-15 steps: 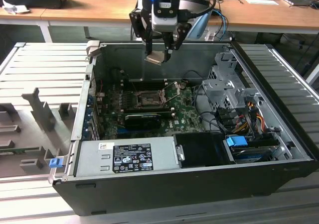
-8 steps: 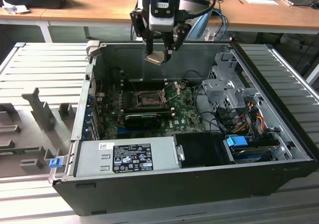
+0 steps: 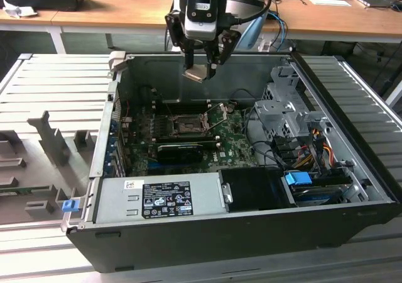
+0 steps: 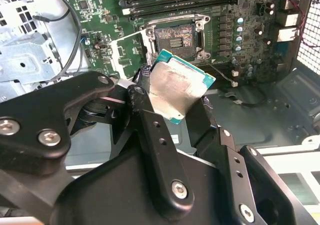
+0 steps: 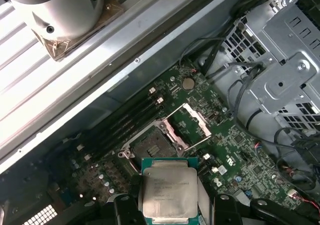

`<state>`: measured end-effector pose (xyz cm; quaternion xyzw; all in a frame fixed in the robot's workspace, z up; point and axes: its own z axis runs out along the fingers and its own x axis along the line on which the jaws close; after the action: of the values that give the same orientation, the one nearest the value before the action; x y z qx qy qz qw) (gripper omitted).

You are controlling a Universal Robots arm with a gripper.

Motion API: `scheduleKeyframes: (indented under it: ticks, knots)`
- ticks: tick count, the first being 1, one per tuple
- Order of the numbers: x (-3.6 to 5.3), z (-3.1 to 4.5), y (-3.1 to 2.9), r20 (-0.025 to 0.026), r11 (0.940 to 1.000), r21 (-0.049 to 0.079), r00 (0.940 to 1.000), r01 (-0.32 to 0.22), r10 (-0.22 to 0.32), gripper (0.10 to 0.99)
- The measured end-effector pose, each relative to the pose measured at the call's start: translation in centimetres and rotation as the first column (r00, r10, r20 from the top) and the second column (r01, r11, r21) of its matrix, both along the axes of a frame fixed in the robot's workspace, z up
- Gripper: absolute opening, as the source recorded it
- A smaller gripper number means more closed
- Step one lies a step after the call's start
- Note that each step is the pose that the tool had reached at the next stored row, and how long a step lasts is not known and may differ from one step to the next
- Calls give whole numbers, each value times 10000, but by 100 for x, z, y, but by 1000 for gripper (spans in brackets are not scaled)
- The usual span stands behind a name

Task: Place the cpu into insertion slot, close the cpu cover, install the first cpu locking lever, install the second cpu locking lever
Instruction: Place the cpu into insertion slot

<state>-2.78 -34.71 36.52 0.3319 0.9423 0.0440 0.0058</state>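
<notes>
My gripper (image 3: 200,71) hangs above the open computer case, shut on the cpu (image 3: 195,74), a flat pale grey chip held tilted by its edges. In both wrist views the cpu (image 4: 179,89) (image 5: 167,191) sits between the black fingers (image 4: 146,117) (image 5: 123,208). The insertion slot (image 3: 187,125) (image 4: 175,37) (image 5: 152,143) lies well below on the green board, bare and dark. The cpu cover (image 4: 126,51) (image 5: 194,121) is swung open beside the slot. The chip is clear of the slot, nearer the case's far wall.
A black card (image 3: 182,149) lies in front of the slot. A grey power supply (image 3: 160,198) fills the near side of the case. A metal drive cage (image 3: 282,113) with cables stands at the exterior view's right. Memory slots (image 4: 180,0) run beside the slot.
</notes>
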Motion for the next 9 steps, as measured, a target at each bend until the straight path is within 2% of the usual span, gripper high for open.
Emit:
scheduleKeyframes:
  ticks: [9]
  knots:
    - [0, -1, 0, 0, 9993, 0, 9993, 362, -362, 525]
